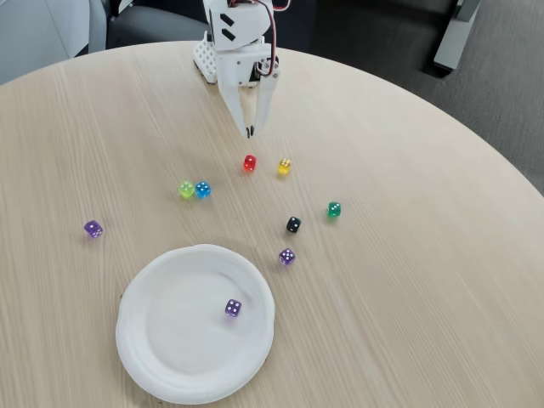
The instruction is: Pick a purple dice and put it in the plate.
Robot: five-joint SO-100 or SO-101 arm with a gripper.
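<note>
From the fixed view we see a round wooden table (408, 280). The white gripper (249, 131) hangs near its far edge, fingertips together and holding nothing. A purple dice (233, 308) lies inside the white plate (161, 340); two more purple ones rest on the wood, one just beyond the rim (287, 257), one far left (93, 229).

Three translucent purple dice: one (233, 308) in the white paper plate (161, 340), two (287, 257) (93, 229) outside. One plate. One die each: red (249, 163), yellow (284, 167), lime (186, 189), blue (203, 189), black (293, 224), green (334, 209).
</note>
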